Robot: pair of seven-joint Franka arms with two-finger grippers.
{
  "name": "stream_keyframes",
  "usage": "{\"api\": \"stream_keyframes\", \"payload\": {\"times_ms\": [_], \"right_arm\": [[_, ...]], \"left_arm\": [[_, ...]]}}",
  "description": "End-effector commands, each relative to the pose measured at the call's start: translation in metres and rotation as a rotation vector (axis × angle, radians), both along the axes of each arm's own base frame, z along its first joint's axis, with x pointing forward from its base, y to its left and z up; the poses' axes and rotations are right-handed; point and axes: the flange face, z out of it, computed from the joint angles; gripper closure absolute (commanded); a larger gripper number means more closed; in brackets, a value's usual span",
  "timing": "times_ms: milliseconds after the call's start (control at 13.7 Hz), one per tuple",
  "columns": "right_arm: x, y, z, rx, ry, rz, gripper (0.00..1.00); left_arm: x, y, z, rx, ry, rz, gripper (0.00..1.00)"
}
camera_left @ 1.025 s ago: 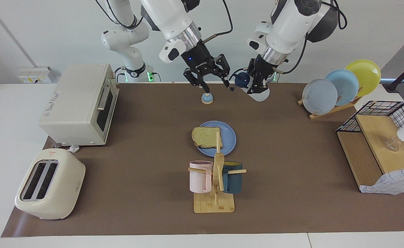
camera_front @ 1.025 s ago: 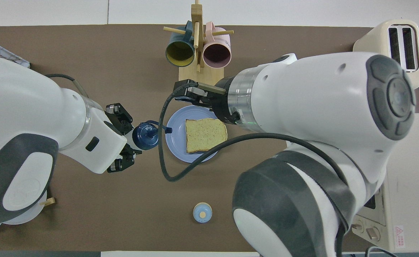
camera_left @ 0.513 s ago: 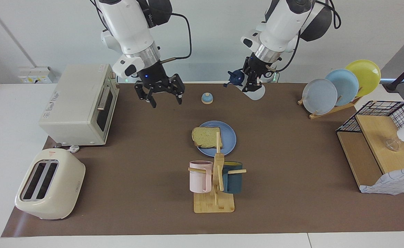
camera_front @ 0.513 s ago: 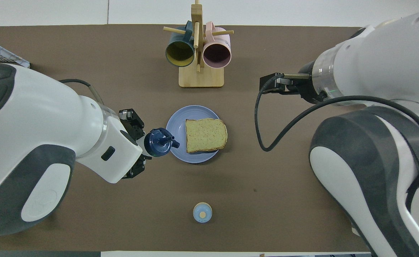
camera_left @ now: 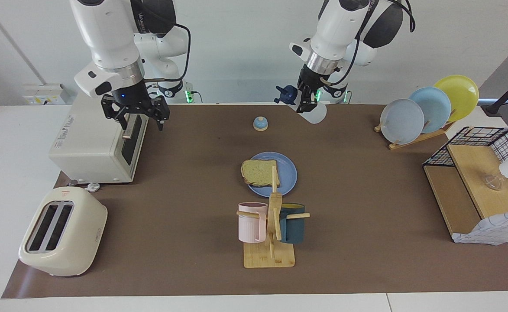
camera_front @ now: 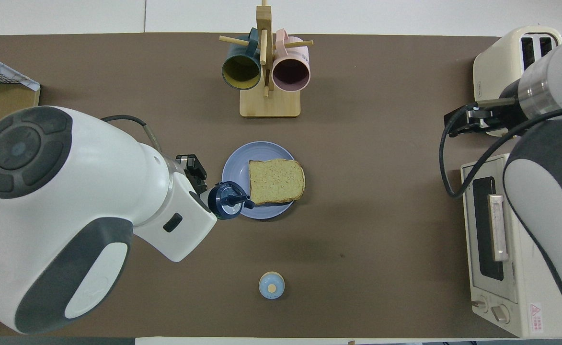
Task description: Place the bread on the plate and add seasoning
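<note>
Bread (camera_left: 260, 172): on plate (camera_left: 287, 175), mid-desk. Seasoning (camera_left: 306, 108): clamped in left tool (camera_left: 304, 105), tilted, raised over plate's edge. Right tool (camera_left: 141, 119): jaws spread, empty, over toaster oven (camera_left: 93, 130).

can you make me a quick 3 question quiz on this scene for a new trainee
1. True or false: the bread already lies on the plate.
2. Which gripper holds the seasoning? A) the left gripper B) the right gripper C) neither
3. Fill in: the right gripper hangs open over the ____.

Key
1. True: the slice rests flat on the blue plate.
2. A: the left gripper is shut on the bottle, raised and tilted, above the table near the bell.
3. Toaster oven, at the right arm's end of the table.
</note>
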Motion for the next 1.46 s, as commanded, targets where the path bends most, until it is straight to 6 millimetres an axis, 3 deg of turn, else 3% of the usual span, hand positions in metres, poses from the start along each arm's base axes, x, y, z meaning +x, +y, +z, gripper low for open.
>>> {"api": "stream_keyframes", "payload": {"times_ms": [0,293,439,1025,1391], "right_arm": [[-0.003,-0.027,-0.002,-0.028,0.066,-0.021,0.0],[-0.019,-0.066,-0.006,0.016,0.118,-0.054,0.0],[-0.036,-0.066,0.0,0.016,0.104,-0.042,0.0],[-0.037,-0.054,-0.006,0.029,0.1,-0.02,0.0],[-0.029,-0.068,-0.011,0.065,0.103,-0.046,0.0]], "left_arm": [[-0.008,-0.011,0.0,0.027,-0.043,0.005,1.0],[-0.017,-0.02,0.0,0.124,-0.103,-0.036,1.0],[-0.021,-0.021,-0.001,0.171,-0.119,-0.051,1.0],[-0.031,-0.033,-0.004,0.398,-0.229,-0.097,1.0],[-0.038,-0.064,-0.018,0.539,-0.302,-0.104,1.0]]}}
